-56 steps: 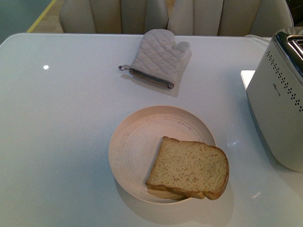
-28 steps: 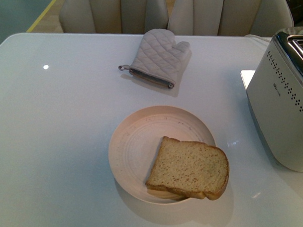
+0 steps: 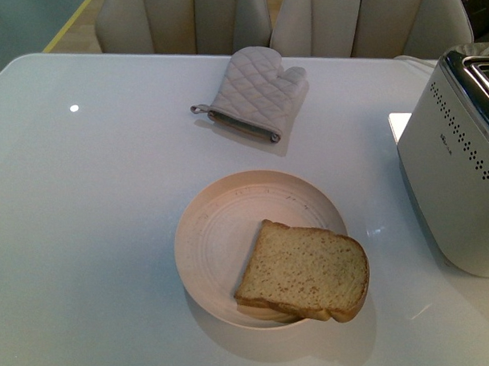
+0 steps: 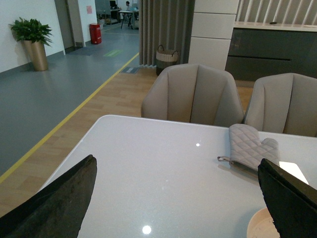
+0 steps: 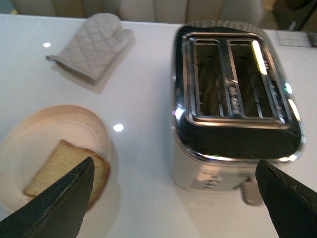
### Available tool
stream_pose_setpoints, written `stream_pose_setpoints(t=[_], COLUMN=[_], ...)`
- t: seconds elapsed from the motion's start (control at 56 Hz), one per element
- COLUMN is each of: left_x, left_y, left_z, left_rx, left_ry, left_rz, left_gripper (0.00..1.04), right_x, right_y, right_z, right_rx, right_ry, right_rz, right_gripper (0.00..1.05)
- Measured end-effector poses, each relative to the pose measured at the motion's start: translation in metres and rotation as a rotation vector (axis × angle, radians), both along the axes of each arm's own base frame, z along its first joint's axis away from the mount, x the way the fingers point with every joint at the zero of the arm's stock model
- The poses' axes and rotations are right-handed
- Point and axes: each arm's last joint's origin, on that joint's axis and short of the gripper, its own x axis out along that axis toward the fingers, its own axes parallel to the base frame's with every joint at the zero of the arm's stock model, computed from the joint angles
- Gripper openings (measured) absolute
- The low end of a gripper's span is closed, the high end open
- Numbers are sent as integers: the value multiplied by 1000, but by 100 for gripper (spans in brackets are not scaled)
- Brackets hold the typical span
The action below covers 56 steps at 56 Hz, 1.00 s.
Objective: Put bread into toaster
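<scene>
Firstly, your bread (image 3: 304, 271): one slice, lay flat on the near right part of the pale pink plate (image 3: 214, 232), one corner reaching over the rim. Toaster (image 3: 453, 184): stood at the right edge of the white table (image 3: 86, 237), apart from the plate, its two chrome slots facing up. Oven mitt (image 3: 253, 93): lay beyond the plate, near the chairs (image 4: 193, 94). Your left gripper (image 4: 177, 160): fingers spread wide, gripping nothing, above the table. Your right gripper (image 5: 174, 161): likewise spread wide, gripping nothing, poised above toaster and plate.
</scene>
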Motion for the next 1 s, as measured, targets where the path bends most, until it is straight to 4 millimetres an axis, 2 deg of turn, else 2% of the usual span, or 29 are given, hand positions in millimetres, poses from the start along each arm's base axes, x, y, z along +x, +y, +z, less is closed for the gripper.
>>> stream_pose_setpoints(t=[0.179,0.375,0.625,0.804,1.0], left_x=[0,0,0,0,0], left_y=[0,0,0,0,0], left_z=[0,0,0,0,0], left_rx=[0,0,0,0,0], left_ry=[0,0,0,0,0], left_rz=[0,0,0,0,0], left_gripper=[97,97,97,97,97], right_x=[37,75,97,107,116], right_y=[20,36,50,44,45], right_z=[-5,-38,-83,-115,-133], right_rx=[166,334,410,426,441], right_ry=[158,365,493,590,665], right_rz=[35,18,18,-22,-30], right_gripper=[96,96,96,96,96])
